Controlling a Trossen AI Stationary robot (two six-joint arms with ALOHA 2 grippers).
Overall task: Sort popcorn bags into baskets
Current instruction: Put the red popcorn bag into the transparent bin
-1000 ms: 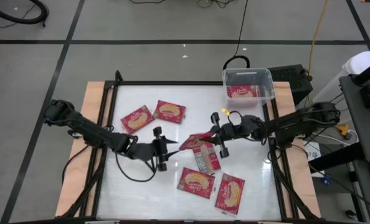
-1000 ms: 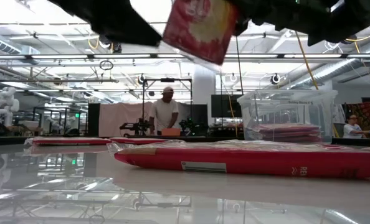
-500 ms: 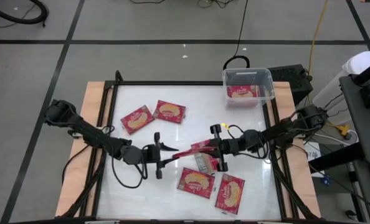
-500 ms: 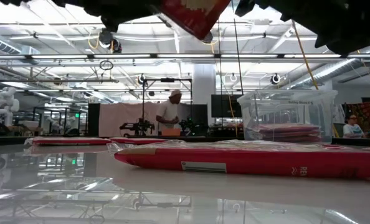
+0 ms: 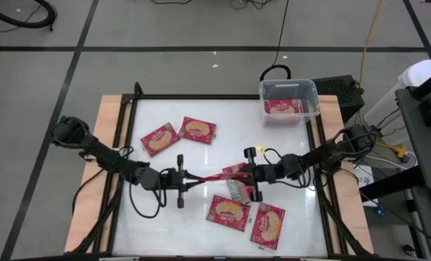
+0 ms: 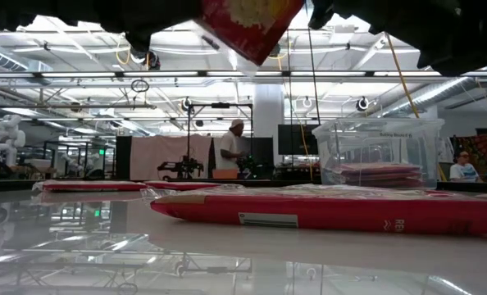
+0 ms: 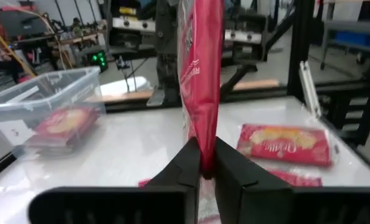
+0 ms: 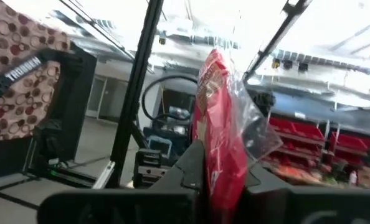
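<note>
Both end effectors clenched on one flat red popcorn packet [image 5: 217, 175] above mid-surface: left end effector [image 5: 189, 178] at its 9 o'clock end, right end effector [image 5: 243, 171] at 3. Clear plastic rectangular bin [image 5: 289, 101] at 1 o'clock.

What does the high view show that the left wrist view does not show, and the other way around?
Only the high view shows both arms meeting over the middle of the table, the right gripper shut on the other end of the held popcorn bag, and two bags lying near the left arm's side.

Only the left wrist view shows, close up, the left gripper shut on the bag's thin edge.

Both show the held bag, the clear basket with a bag inside, and loose bags on the table.
</note>
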